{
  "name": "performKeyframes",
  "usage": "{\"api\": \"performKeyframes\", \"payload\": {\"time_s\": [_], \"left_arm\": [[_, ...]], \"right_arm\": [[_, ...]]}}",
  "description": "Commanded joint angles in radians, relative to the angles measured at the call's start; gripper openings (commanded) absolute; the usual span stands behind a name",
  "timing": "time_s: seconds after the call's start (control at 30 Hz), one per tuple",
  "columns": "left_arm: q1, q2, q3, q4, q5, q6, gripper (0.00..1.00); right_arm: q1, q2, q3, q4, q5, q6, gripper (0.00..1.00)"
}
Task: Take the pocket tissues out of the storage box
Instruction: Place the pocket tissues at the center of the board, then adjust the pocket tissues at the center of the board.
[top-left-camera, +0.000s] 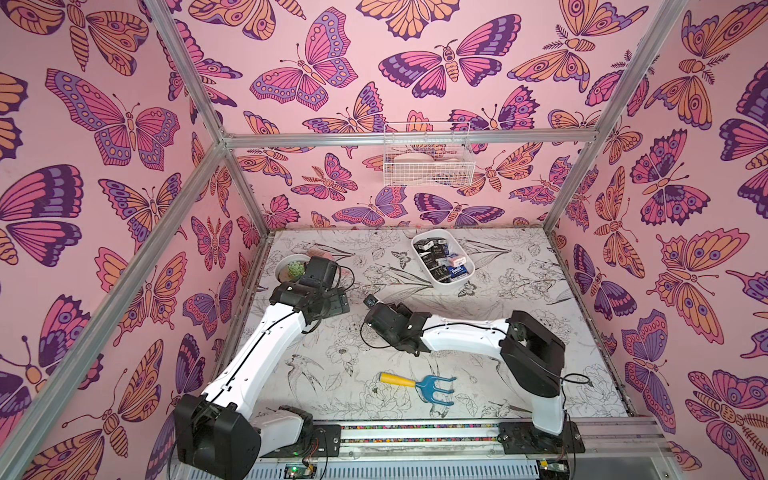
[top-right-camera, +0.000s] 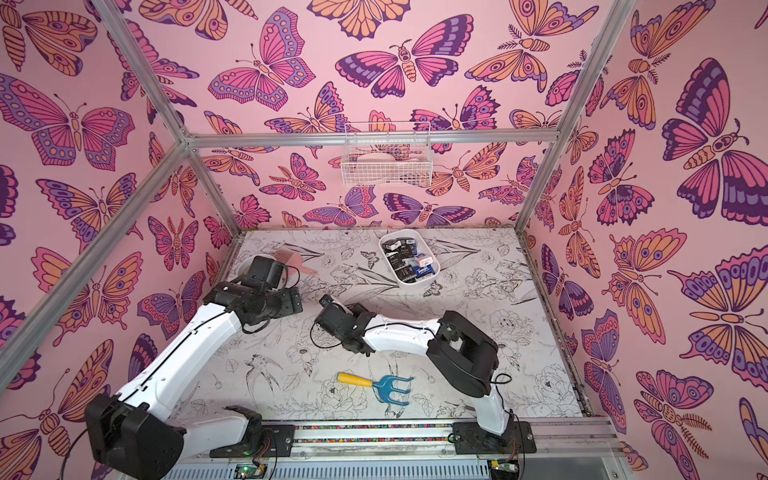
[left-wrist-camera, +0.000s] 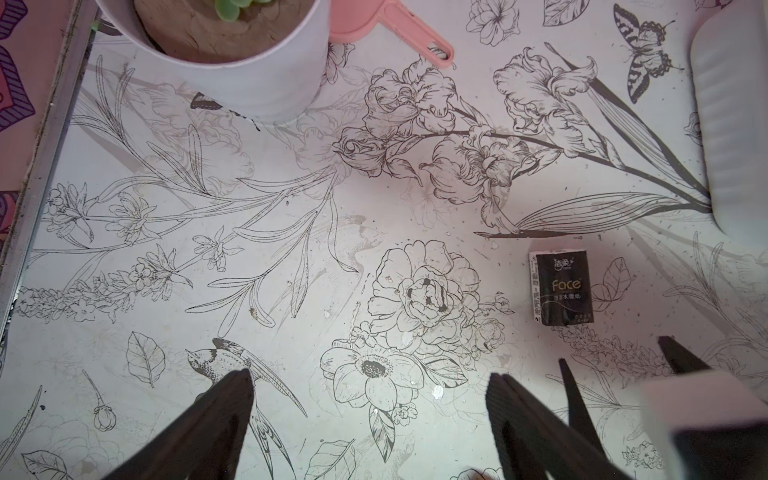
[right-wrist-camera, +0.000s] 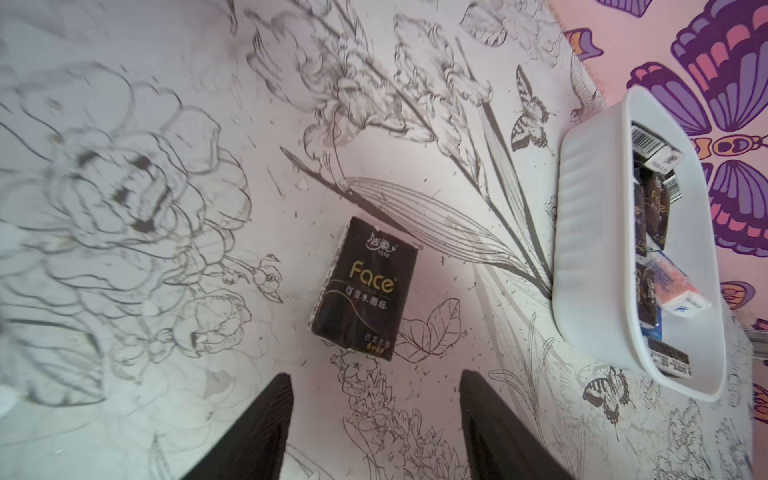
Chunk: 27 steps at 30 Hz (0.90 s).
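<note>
Right gripper (right-wrist-camera: 376, 376) is seen spread and empty, Face tissue packet (right-wrist-camera: 363, 291) lying just ahead of its tips, stocked storage box (right-wrist-camera: 590, 249) further off sideways; packet could be dragged by low-swung tips.

I saw both top views bright and evenly lit, shadows soft and faint, with a rosy cast off the walls (top-left-camera: 104, 208) on the worktop (top-left-camera: 519, 332). The left wrist picture was sharp. The right wrist picture smeared into blur away from the packet (right-wrist-camera: 363, 289), and the lens curved the box (right-wrist-camera: 590, 249).
</note>
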Motion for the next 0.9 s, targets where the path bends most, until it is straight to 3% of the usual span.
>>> {"api": "performKeyframes", "payload": {"time_s": [0.0, 0.23, 0.57, 0.87], "left_arm": [[0.007, -0.001, -0.001, -0.016, 0.017, -0.011, 0.94], [0.007, -0.006, -0.001, -0.017, 0.041, -0.014, 0.94], [0.006, -0.006, 0.003, -0.015, 0.056, -0.009, 0.94], [0.007, -0.003, 0.002, -0.014, 0.059, -0.003, 0.94]], "right_arm": [[-0.034, -0.061, 0.005, -0.039, -0.123, 0.090, 0.68], [-0.215, -0.031, 0.010, 0.014, -0.428, 0.300, 0.64], [-0.290, 0.046, 0.048, 0.033, -0.595, 0.354, 0.63], [-0.298, 0.109, 0.045, 0.051, -0.635, 0.405, 0.55]]}}
